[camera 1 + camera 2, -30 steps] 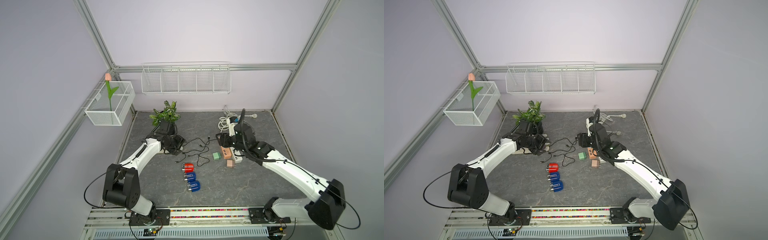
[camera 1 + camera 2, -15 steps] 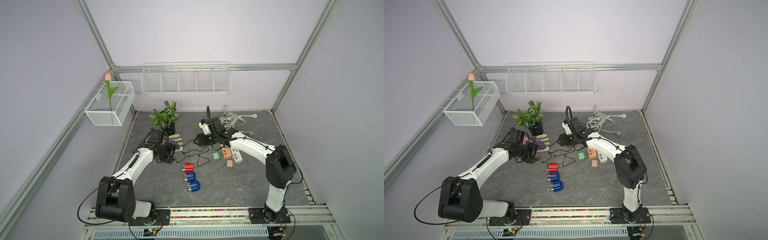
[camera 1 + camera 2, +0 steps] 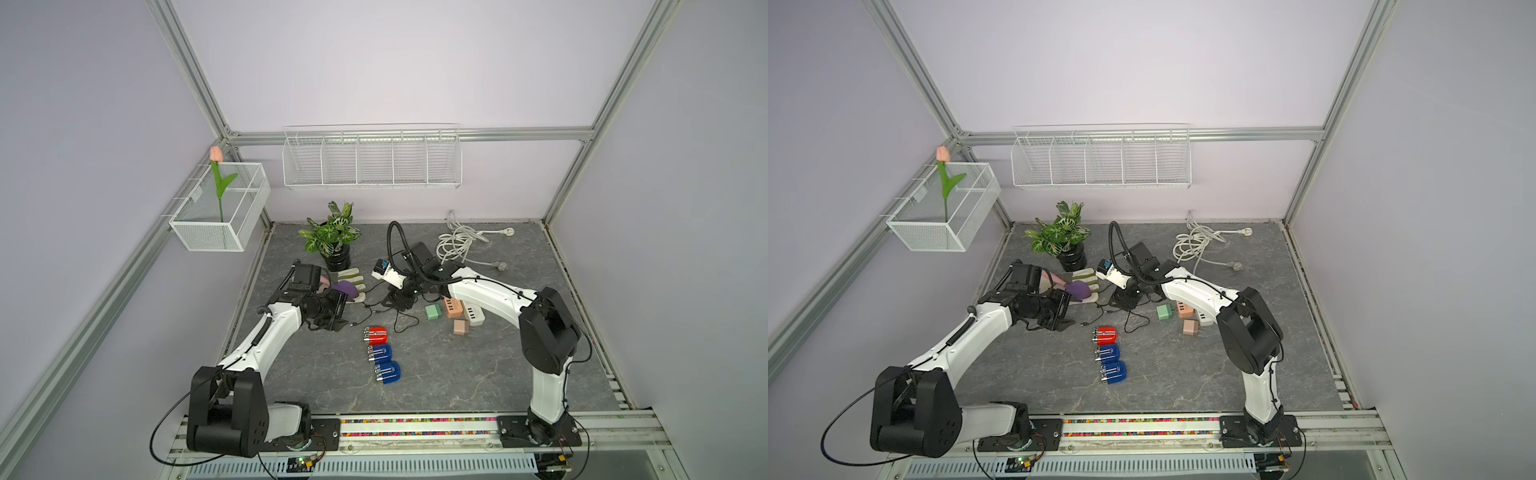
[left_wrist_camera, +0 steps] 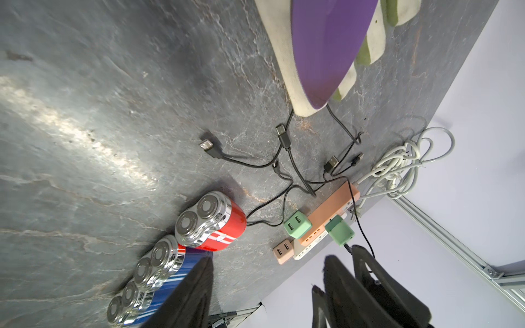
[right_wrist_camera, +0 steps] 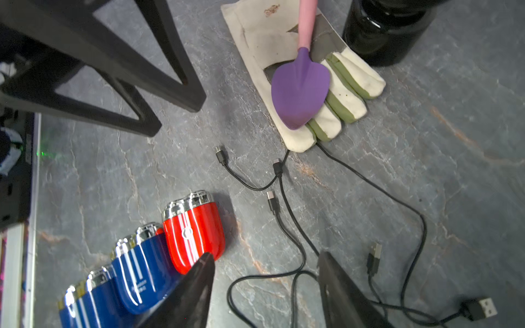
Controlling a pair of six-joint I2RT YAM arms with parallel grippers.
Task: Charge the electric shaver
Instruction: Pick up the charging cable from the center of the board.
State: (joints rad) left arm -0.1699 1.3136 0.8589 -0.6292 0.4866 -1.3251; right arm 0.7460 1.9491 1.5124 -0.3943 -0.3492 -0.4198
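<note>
A red electric shaver (image 3: 375, 333) (image 3: 1104, 334) lies on the grey table, first in a row with two blue shavers (image 3: 384, 361). Loose black charging cables (image 3: 399, 322) with bare plugs (image 5: 274, 198) spread between the red shaver and a glove. My left gripper (image 3: 332, 324) (image 4: 267, 284) hangs open just left of the red shaver (image 4: 211, 221), holding nothing. My right gripper (image 3: 399, 303) (image 5: 264, 284) is open low over the cables (image 5: 295, 272), behind the red shaver (image 5: 194, 227); nothing is between its fingers.
An orange and white power strip (image 3: 455, 307) lies right of the cables, with a green charger (image 3: 433, 311) and a pink charger (image 3: 461, 327) beside it. A purple trowel (image 3: 347, 287) rests on a work glove (image 3: 353, 276) by a potted plant (image 3: 334, 241). White cord (image 3: 457, 243) is coiled at the back.
Over the last second my left gripper pulled back from the plant pot toward the shavers. My right arm folded and swung left from the power strip to above the cables.
</note>
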